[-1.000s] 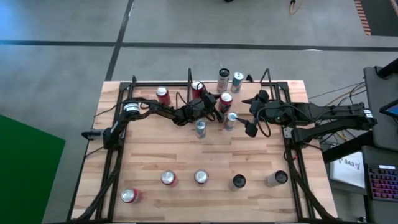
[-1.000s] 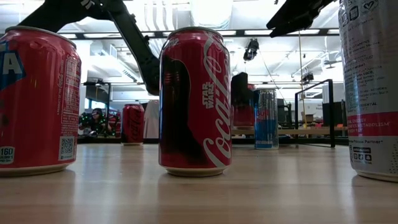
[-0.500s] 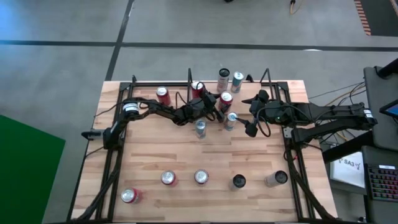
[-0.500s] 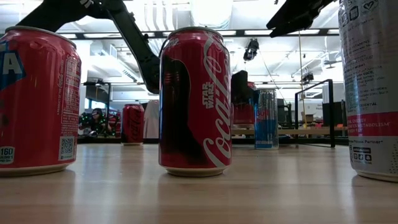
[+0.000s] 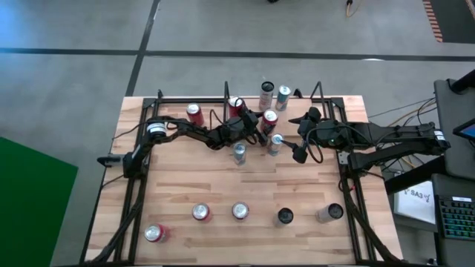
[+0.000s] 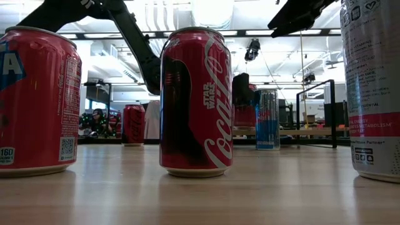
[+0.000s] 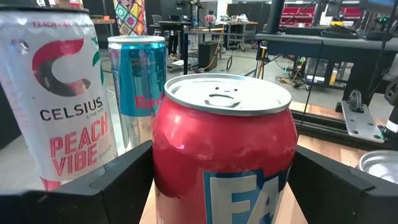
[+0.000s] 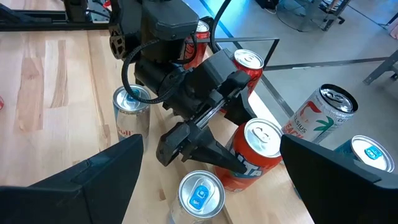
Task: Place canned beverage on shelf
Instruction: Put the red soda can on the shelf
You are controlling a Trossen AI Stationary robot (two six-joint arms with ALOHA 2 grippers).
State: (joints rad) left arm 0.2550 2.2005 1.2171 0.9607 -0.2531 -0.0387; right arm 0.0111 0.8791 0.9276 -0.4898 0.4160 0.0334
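The shelf stands at the table's far middle, with a Celsius can, a blue can and a red can on it. My left gripper reaches in from the left and is shut on a red-orange can at the shelf's near side. That can stands upright, and its base is hidden. My right gripper is open and empty, hovering just right of a small blue-topped can that stands on the table. My left gripper pinches the red-orange can's side wall between its two fingers, one on each side below the rim. The fingers come in about level from the table's left. The can stands upright; I cannot tell whether its base rests on the shelf board.
Another blue-topped can stands on the table near the shelf, and a red can stands at the far left. Several cans stand in a row near the table's front edge, close before the low camera.
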